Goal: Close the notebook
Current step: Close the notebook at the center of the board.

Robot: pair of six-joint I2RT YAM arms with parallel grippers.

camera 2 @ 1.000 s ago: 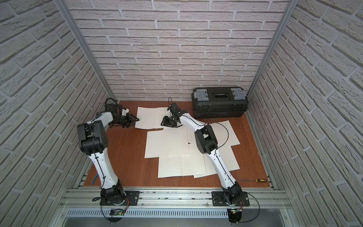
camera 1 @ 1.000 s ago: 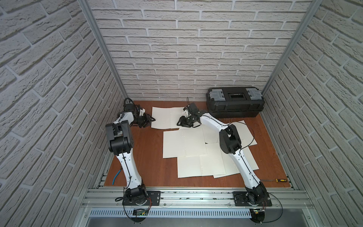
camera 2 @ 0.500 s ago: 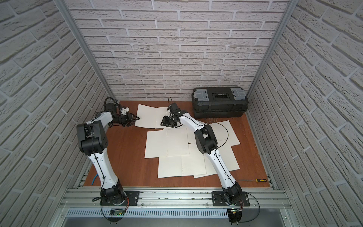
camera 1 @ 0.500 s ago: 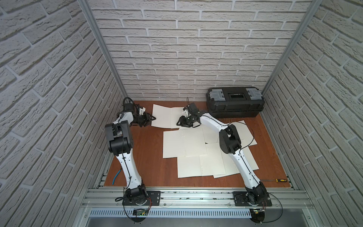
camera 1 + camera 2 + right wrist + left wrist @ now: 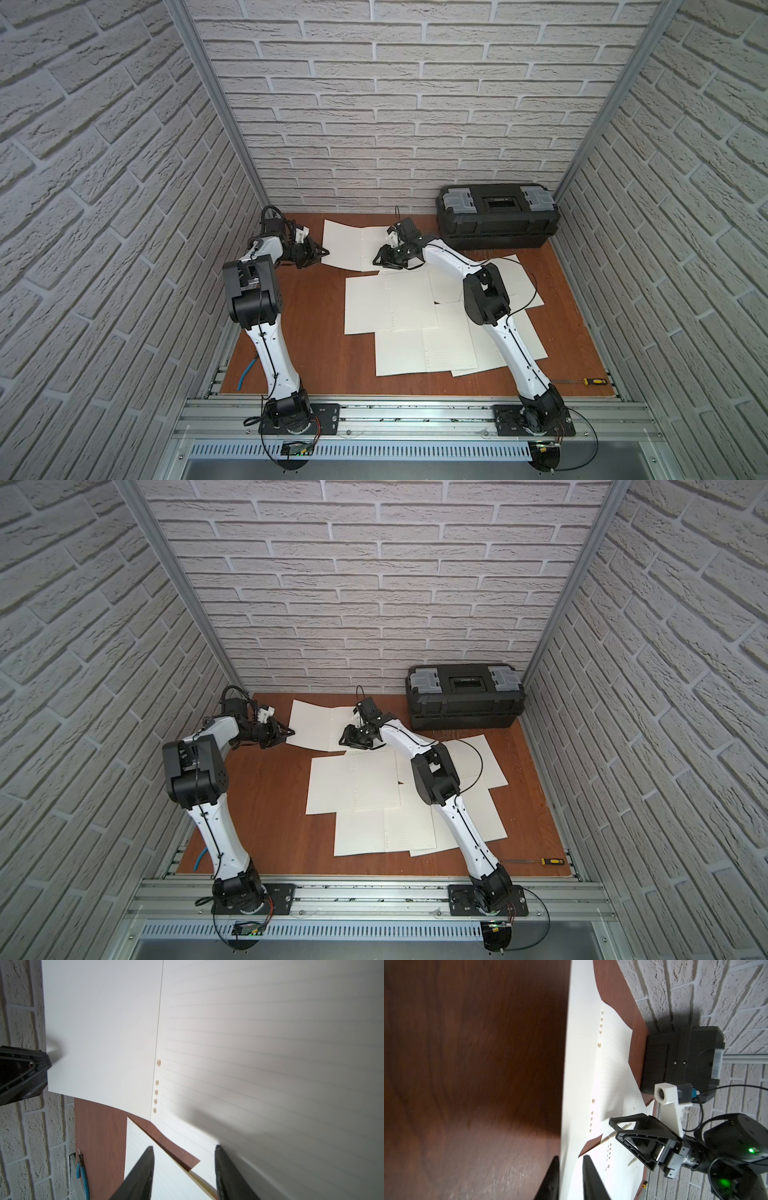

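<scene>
Left gripper (image 5: 324,252), jaws narrow, straddles the left edge of the notebook (image 5: 349,241), seemingly to fold it shut, while right gripper (image 5: 380,262), jaws half apart, appears to steady the right page.

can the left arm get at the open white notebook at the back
Likely yes: the left hand straddles the left page edge of the open white paper notebook; nothing lies between.

Top views overhead; wrist views near notebook (image 5: 581,1068)
</scene>
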